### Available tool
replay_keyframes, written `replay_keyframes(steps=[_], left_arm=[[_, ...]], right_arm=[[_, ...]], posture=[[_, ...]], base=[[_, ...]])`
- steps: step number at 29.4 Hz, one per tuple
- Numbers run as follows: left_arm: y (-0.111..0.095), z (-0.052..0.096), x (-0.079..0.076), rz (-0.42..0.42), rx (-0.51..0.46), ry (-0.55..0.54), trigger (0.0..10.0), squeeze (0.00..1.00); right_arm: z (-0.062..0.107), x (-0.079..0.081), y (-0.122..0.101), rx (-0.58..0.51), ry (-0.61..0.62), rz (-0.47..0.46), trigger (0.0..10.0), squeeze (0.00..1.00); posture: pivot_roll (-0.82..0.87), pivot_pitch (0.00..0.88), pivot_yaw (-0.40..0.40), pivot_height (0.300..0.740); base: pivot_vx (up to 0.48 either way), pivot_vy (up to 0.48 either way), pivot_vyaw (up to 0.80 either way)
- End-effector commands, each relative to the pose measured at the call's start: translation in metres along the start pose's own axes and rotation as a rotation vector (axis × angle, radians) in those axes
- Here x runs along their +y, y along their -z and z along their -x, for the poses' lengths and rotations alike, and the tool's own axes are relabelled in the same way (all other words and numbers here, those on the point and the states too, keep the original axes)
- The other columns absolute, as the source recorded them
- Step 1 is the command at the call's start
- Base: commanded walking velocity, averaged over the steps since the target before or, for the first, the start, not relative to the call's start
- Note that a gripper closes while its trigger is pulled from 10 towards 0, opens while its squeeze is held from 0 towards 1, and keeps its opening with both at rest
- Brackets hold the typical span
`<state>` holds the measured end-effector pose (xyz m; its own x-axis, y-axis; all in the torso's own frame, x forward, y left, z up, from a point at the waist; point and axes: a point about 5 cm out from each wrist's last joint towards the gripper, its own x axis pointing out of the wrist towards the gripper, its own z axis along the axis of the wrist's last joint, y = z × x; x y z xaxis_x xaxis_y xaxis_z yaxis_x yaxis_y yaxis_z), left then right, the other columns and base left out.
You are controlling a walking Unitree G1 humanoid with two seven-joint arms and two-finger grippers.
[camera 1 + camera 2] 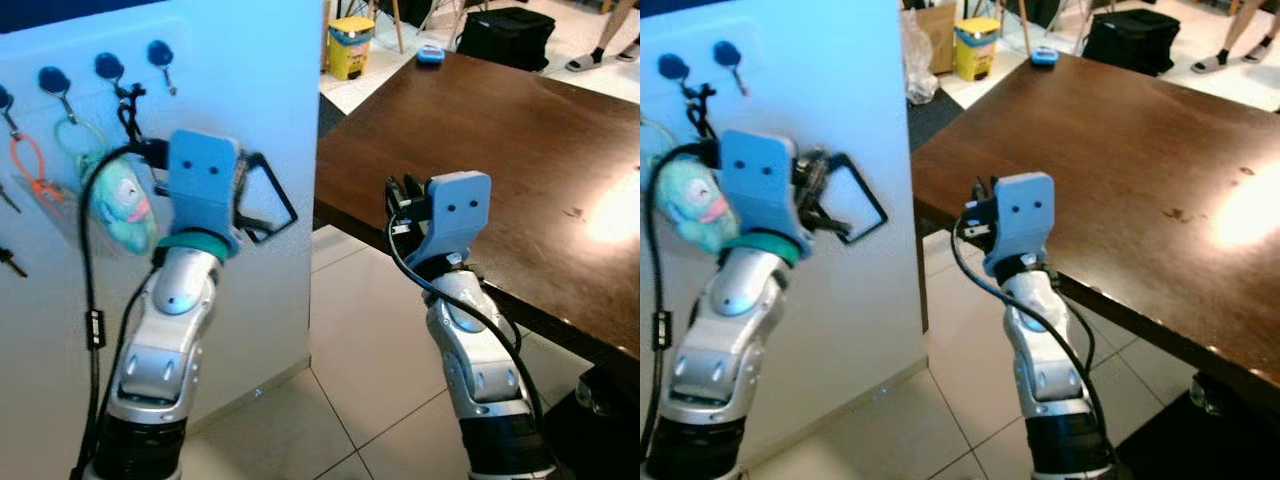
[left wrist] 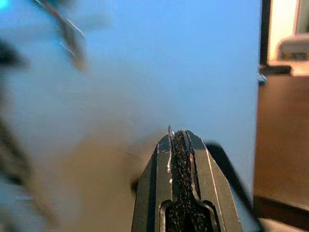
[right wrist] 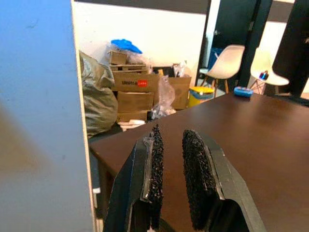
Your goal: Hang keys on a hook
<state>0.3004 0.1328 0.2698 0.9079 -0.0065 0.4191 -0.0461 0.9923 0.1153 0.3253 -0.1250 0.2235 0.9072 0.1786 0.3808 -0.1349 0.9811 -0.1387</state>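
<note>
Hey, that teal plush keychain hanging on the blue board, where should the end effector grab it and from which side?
Probably the teal loop just above the teal plush keychain, approached from the front, square to the board. The loop is thin and hangs taut from its hook, so shut fingers can pinch it. The plush body is bulky, soft and lies against the board.

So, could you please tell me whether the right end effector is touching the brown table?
Apart. In the right wrist view the right end effector hangs in the air short of the brown table, fingers slightly parted with nothing between them.
</note>
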Motion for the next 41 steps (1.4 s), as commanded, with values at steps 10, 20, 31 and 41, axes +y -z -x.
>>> replay_keyframes(steps=[10,20,31,41], left_arm=[[-0.028,0.008,0.032,0.002,-0.095,-0.083,10.0,0.00],[-0.044,0.004,0.024,0.037,-0.147,-0.045,10.0,0.00],[-0.040,-0.009,0.011,-0.018,-0.131,-0.032,10.0,0.00],[-0.035,-0.017,0.017,-0.033,-0.116,-0.072,10.0,0.00]], right_arm=[[0.000,0.001,0.000,-0.008,-0.021,0.007,10.0,0.00],[0.001,0.002,0.003,0.000,-0.033,0.014,10.0,0.00],[0.002,0.002,0.004,0.005,-0.030,0.020,10.0,0.00],[0.002,0.003,0.004,0.002,-0.026,0.020,10.0,0.00]], posture=[[-0.10,0.081,0.098,0.740],[-0.10,0.088,0.096,0.740],[-0.11,0.088,0.103,0.740],[-0.11,0.080,0.109,0.740]], base=[[0.000,0.000,0.00],[0.000,0.000,0.00],[0.000,0.000,0.00],[0.000,0.000,0.00]])
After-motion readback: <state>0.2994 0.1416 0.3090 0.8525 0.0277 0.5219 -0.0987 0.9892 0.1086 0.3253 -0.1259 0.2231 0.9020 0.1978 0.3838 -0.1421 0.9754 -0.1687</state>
